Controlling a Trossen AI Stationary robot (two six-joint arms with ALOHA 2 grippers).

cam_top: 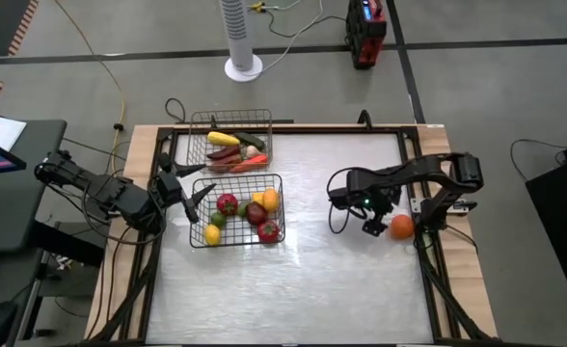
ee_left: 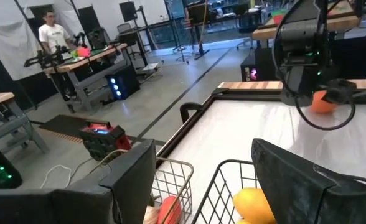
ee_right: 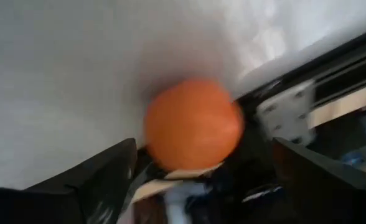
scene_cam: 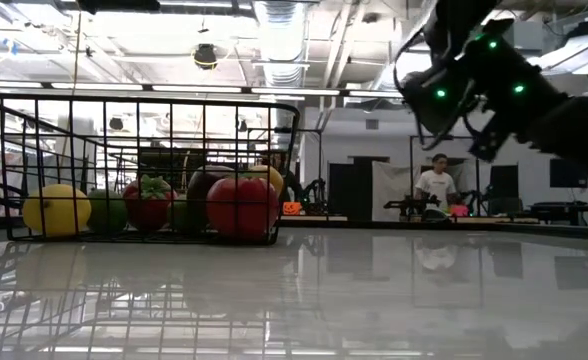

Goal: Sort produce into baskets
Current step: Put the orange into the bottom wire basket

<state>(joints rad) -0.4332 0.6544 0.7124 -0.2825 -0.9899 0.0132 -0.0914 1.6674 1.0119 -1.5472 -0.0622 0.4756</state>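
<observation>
An orange round fruit (cam_top: 401,227) (ee_right: 193,124) rests on the white table at its right side, close to the black edge rail. My right gripper (cam_top: 382,226) (ee_right: 203,149) slants down at it, open, one finger on either side and apart from it. A dark wire basket (cam_top: 237,209) (scene_cam: 139,170) holds several round fruits: red, green, yellow and orange. Behind it a lighter wire basket (cam_top: 230,140) holds yellow corn, red peppers and a carrot. My left gripper (cam_top: 195,196) (ee_left: 214,180) hovers open at the dark basket's left side, with nothing between its fingers.
The black frame rail (cam_top: 426,246) runs along the table's right edge, right beside the orange. Bare table top (cam_top: 293,289) spreads across the middle and near side. A white tower fan (cam_top: 242,39) and a red device (cam_top: 365,29) stand on the floor beyond the far edge.
</observation>
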